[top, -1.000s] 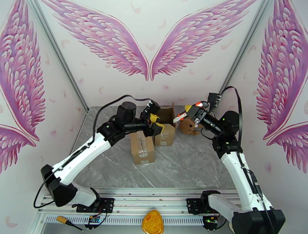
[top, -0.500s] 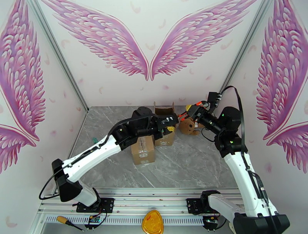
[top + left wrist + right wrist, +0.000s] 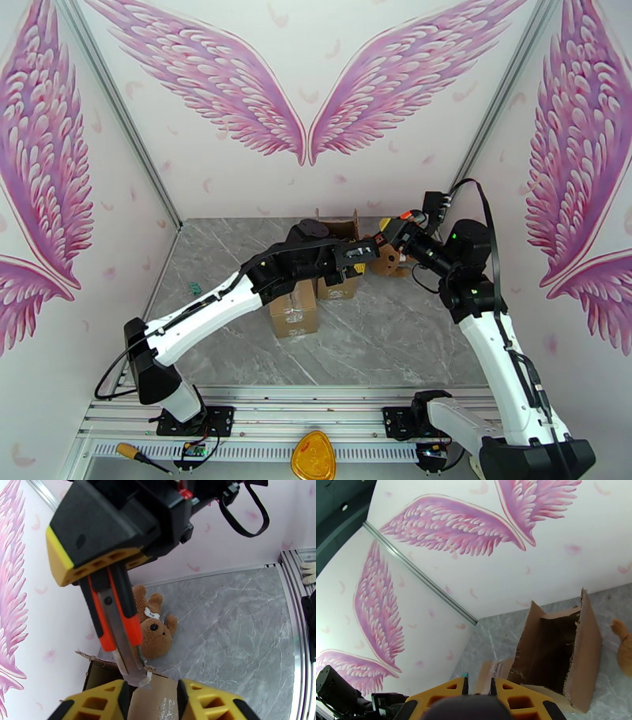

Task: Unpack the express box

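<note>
Grey marbled table [image 3: 411, 339] is sitting inside white walls [image 3: 304, 47] painted with pink wings. Toward the far edge of the table, the express box [image 3: 340, 289] is standing open with its flaps up, and its dark inside is showing in the right wrist view. A second, sealed carton [image 3: 294, 309] is standing just in front of it and to the left, very close against it. A brown teddy bear [image 3: 155, 632] is lying face up on the table just right of the open box.

The right gripper [image 3: 389, 230] is clamping an orange utility knife [image 3: 118, 618]. The blade is pointing down and is in the air above the box. The left gripper [image 3: 152, 686] is reaching across to the same spot. Its yellow fingers [image 3: 98, 703] are open, with no flap between them.
</note>
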